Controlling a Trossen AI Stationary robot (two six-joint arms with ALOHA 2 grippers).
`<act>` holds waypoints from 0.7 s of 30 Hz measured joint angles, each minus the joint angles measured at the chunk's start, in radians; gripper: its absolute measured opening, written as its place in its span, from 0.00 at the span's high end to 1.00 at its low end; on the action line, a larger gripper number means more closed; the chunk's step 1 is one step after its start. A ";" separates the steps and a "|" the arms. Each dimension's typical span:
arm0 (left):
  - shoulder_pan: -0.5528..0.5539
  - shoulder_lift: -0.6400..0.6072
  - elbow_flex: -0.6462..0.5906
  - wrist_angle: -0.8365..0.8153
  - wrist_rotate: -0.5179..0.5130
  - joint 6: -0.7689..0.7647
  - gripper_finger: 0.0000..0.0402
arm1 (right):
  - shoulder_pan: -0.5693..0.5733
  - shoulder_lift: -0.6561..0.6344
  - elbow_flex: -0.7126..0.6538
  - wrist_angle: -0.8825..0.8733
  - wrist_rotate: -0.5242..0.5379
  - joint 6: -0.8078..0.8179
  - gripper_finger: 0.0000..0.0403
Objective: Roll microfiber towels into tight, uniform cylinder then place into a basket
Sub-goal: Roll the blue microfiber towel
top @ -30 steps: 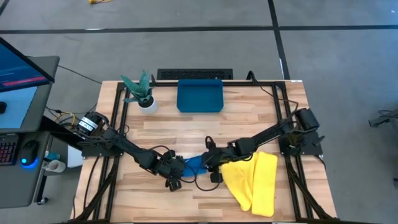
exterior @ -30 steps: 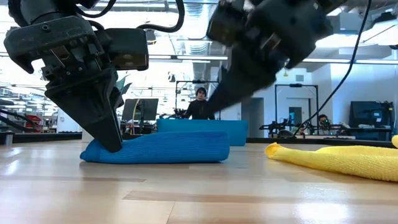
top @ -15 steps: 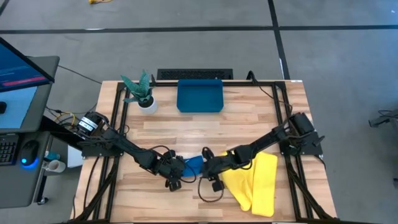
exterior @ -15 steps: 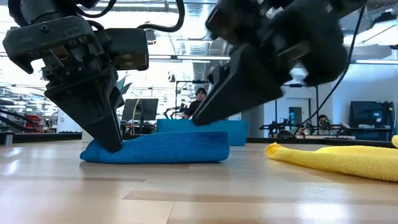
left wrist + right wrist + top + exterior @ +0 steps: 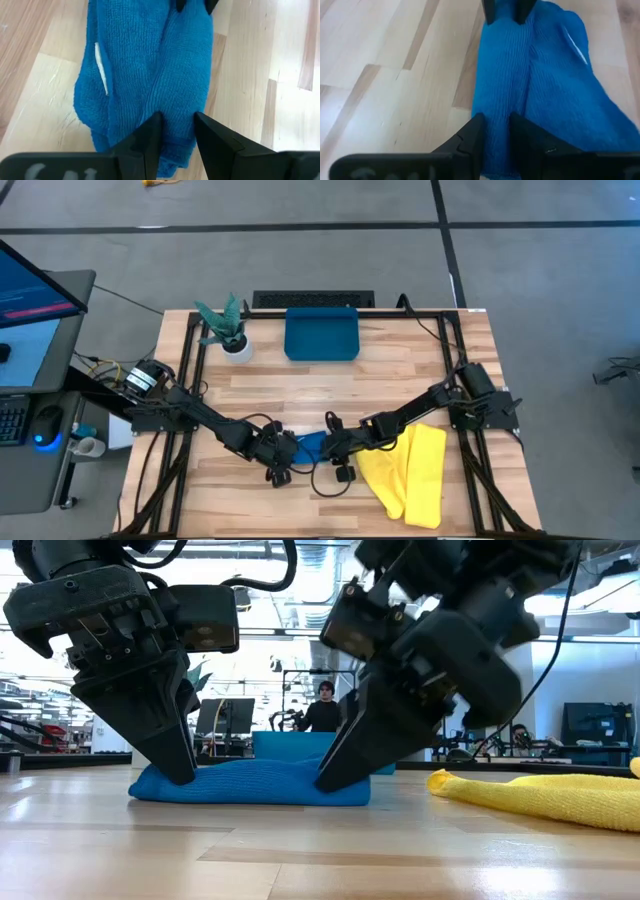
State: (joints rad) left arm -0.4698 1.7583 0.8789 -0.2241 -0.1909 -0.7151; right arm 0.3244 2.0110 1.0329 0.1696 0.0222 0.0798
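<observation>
I have the rolled blue towel (image 5: 250,783) pinched at both ends: left gripper (image 5: 174,131) and right gripper (image 5: 492,131), jaws narrow on a fold. Lifts level that way. Teal basket (image 5: 321,335) far side; yellow towel (image 5: 410,471) unrolled.

Light wood-plank counter (image 5: 400,370), rolled blue microfiber towel (image 5: 311,444) near centre, crumpled yellow microfiber towel (image 5: 410,472) near right, teal plastic basket (image 5: 321,334) far centre, small white potted plant (image 5: 231,332) far left.

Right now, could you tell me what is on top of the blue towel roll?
Both grippers press down on the blue towel roll: the left gripper at one end, the right gripper at the other, each pinching a fold. Nothing else rests on it; the table beneath is bare wood.
</observation>
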 joint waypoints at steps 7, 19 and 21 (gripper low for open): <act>-0.010 -0.021 -0.002 -0.008 -0.001 0.016 0.72 | -0.010 -0.001 0.000 -0.007 -0.007 0.060 0.71; -0.037 -0.022 -0.002 -0.008 -0.057 0.053 0.72 | -0.032 0.001 -0.003 -0.003 -0.039 0.071 0.71; -0.035 -0.022 -0.002 -0.008 -0.058 0.051 0.72 | -0.032 0.001 -0.003 -0.003 -0.038 0.071 0.71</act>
State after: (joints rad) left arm -0.5049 1.7363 0.8768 -0.2321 -0.2491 -0.6641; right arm 0.2920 2.0117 1.0302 0.1669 -0.0155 0.1509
